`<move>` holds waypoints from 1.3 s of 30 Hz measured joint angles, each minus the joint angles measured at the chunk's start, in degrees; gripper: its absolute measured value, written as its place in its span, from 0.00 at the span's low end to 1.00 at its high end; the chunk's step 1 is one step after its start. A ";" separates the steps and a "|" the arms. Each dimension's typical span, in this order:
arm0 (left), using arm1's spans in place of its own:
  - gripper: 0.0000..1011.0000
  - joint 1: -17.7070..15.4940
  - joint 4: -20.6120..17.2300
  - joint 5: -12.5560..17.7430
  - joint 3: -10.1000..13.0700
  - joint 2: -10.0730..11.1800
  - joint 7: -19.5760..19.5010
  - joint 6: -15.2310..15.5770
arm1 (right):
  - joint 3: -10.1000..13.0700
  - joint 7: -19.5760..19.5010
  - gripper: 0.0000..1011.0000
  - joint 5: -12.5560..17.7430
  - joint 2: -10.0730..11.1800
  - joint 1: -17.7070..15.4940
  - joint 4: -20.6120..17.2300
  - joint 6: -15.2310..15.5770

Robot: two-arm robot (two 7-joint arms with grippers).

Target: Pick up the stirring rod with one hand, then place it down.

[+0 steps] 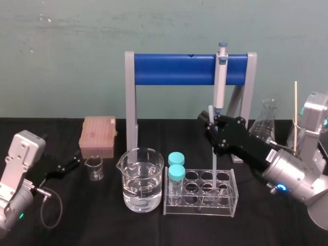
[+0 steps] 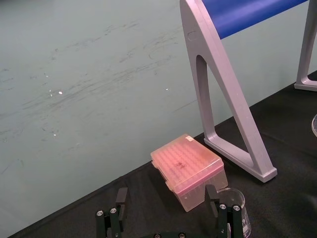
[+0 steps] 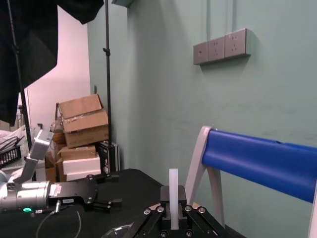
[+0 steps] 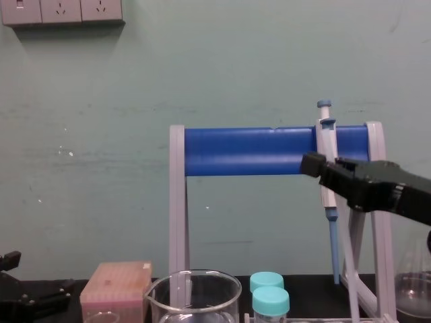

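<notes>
Near the tabletop's left edge, the left gripper hovers with its fingers spread apart, just beside a small beaker. Right of the tabletop's middle, the right gripper is clamped on the stirring rod. It holds the rod nearly upright, with the lower end at the back row of the test tube rack.

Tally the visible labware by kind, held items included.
Beakers: 3
Capped tubes: 2
Tube rack: 1
Tip box: 1
Flask: 1
Pipette: 1
Pipette stand: 1
Stirring rod, in right gripper: 1
Thin tan stick: 1
Total: 12
</notes>
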 joint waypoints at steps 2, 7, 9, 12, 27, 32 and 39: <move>0.99 0.00 0.00 0.00 0.00 0.00 0.00 0.00 | -0.50 0.14 0.06 -0.11 -0.45 0.83 1.42 -0.03; 0.99 0.00 0.00 0.00 0.00 0.00 0.00 0.00 | -1.37 0.79 0.06 -0.14 -1.39 2.35 3.89 -0.12; 0.99 0.00 0.00 0.00 0.00 0.00 0.00 0.00 | -1.90 1.24 0.06 -0.21 -2.02 3.37 5.42 -0.36; 0.99 0.00 0.00 0.00 0.00 0.00 0.00 0.00 | -2.33 1.45 0.06 -0.45 -2.49 4.12 6.69 -0.49; 0.99 0.00 0.00 0.00 0.00 0.00 0.00 0.00 | -4.17 1.55 0.06 -1.59 -3.74 5.51 10.98 0.73; 0.99 0.00 0.00 0.00 0.00 0.00 0.00 0.00 | -4.61 1.01 0.06 -2.16 -3.97 5.63 11.96 1.40; 0.99 0.00 0.00 0.00 0.00 0.00 0.00 0.00 | -5.06 0.44 0.06 -2.98 -4.40 5.93 13.27 1.96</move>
